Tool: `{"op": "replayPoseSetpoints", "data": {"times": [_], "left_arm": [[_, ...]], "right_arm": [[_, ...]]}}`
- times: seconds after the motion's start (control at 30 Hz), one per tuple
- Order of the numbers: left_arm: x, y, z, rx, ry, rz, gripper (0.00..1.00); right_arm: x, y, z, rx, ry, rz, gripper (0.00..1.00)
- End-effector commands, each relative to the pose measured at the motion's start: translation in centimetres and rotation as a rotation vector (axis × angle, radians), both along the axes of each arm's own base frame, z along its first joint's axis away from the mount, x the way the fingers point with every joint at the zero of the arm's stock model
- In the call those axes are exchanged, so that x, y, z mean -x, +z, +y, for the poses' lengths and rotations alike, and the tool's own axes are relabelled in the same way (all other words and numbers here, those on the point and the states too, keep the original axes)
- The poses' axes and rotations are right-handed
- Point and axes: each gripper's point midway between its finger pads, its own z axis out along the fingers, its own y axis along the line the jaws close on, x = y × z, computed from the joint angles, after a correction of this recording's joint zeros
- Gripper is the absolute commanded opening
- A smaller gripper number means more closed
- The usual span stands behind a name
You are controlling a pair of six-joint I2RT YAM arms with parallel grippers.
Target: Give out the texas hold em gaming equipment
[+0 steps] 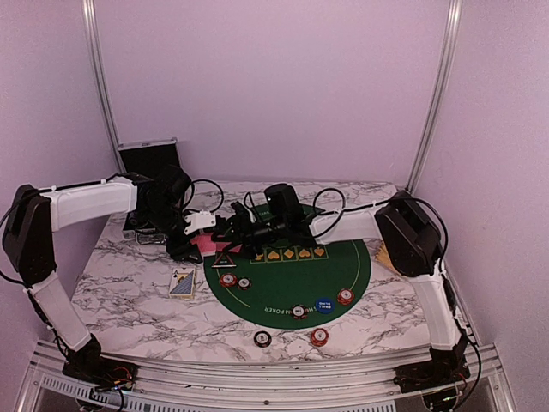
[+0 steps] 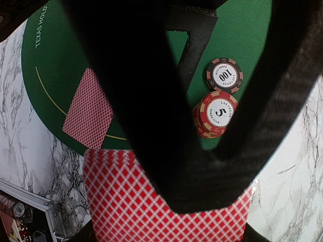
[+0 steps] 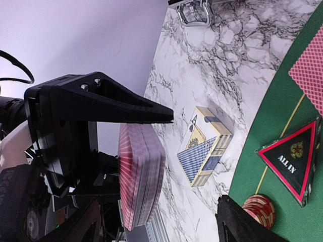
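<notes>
My left gripper (image 1: pixel 196 244) is shut on a deck of pink-red-backed cards (image 1: pixel 207 244) and holds it above the left edge of the green mat (image 1: pixel 343 266). The deck fills the bottom of the left wrist view (image 2: pixel 126 201). My right gripper (image 1: pixel 226 234) is open right beside it, its fingers (image 3: pixel 247 222) wide apart around the deck's lower end (image 3: pixel 140 176). One card (image 2: pixel 90 115) lies face down on the mat. The black triangular "ALL IN" marker (image 3: pixel 290 164) and dark-red chips (image 2: pixel 217 113) lie close by. A blue button (image 1: pixel 323 305) lies at the mat's front.
A blue-and-cream card box (image 1: pixel 182 281) lies on the marble left of the mat. The silver-edged black case (image 1: pixel 150 163) stands open at the back left. More chips (image 1: pixel 319 336) lie near the table's front edge. A black blurred gripper part (image 2: pixel 151 101) hides the middle of the left wrist view.
</notes>
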Motion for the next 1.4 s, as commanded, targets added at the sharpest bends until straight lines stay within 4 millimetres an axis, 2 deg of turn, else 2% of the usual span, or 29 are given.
{"op": "replayPoseSetpoints", "data": {"times": [0.0,0.37,0.83,1.0,1.37], "left_arm": [[-0.1,1.5,-0.8,0.034,-0.005,-0.002,0.00],[0.2,1.1,-1.4,0.034,-0.016,0.012,0.00],[0.3,1.2,-2.2,0.041,-0.027,0.016,0.00],[0.5,1.0,-2.1,0.036,-0.026,0.019,0.00],[0.4,1.2,-2.0,0.032,-0.024,0.008,0.00]], "right_arm": [[0.1,0.5,1.6,-0.043,0.027,-0.005,0.77],[-0.2,0.8,3.2,-0.087,0.037,0.014,0.78],[-1.4,-1.8,4.6,-0.052,0.016,0.056,0.78],[-1.9,-2.5,4.1,-0.019,-0.013,0.054,0.77],[-2.4,-3.0,0.9,0.026,-0.058,0.043,0.66]]}}
